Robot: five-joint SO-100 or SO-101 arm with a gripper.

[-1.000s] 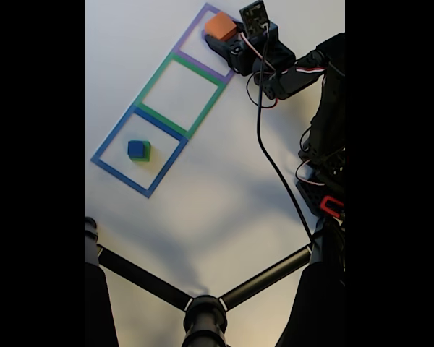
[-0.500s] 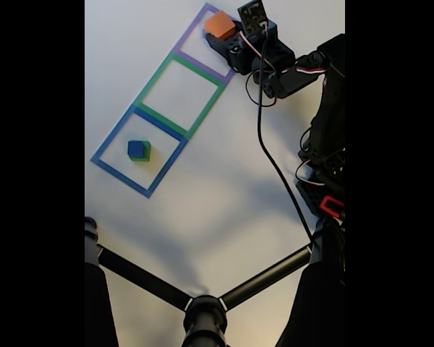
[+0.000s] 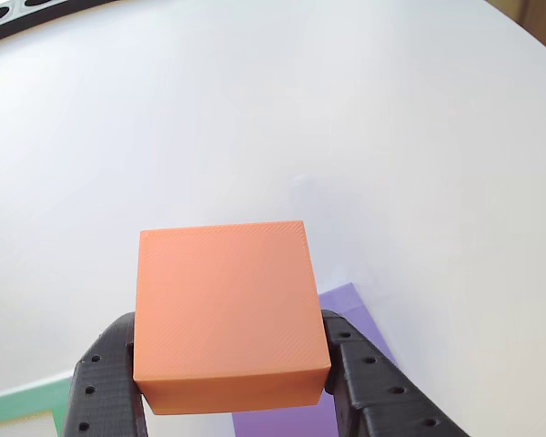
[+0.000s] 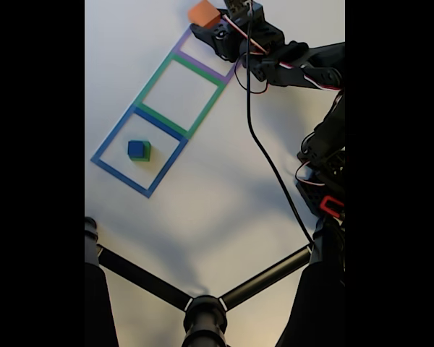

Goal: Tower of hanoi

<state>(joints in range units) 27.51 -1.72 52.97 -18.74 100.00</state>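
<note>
Since the earlier frames the arm is reaching farther out, and the orange block (image 4: 203, 14) is sitting higher in the fixed view, now over the far corner of the purple outline (image 4: 202, 50). The hand (image 3: 232, 387) is clenching the orange block (image 3: 226, 311) between its two black fingers (image 3: 105, 382), one pressing each side, with the block's top face tilting toward the other view's camera. Below the block in that view, a purple surface (image 3: 346, 309) is showing just beside the right finger, though whether it is tape or a foam block cannot be told, and a strip of green tape (image 3: 23, 401) is lying at the lower left. In the fixed view the blue cube (image 4: 136, 149) is sitting on top of the green block (image 4: 146, 152), inside the blue outline (image 4: 116, 134) on the white tabletop (image 4: 224, 188), well apart from the hand (image 4: 206, 22). The green outline (image 4: 159, 72) is lying between the blue and purple ones. A black cable (image 4: 264, 152) is trailing from the arm down toward the dark tripod legs (image 4: 202, 303) at the bottom.
</note>
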